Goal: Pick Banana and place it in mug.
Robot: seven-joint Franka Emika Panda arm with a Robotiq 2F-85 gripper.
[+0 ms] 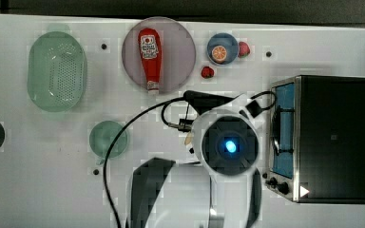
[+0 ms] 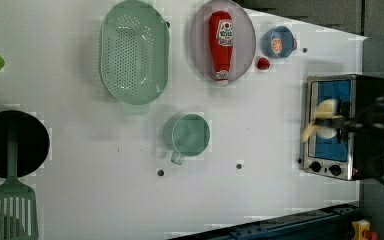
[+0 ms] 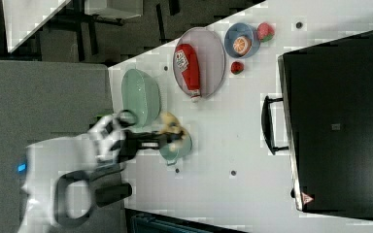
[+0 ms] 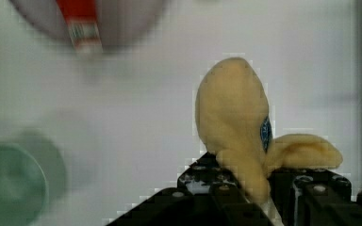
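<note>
- The jaws gripped the banana (image 4: 235, 122), lifted above the table (image 1: 52, 190).
- The mug (image 1: 108, 138) stood empty, well apart from the banana.
- Carrying step; next, likely travel over the mug, then release.

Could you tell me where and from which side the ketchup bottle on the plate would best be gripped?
Probably across the wide red body of the ketchup bottle, coming straight down from above. It lies flat on the plate, long axis running up and down in the top view, cap toward the top view's bottom, so its two long sides are free to close on.
</note>
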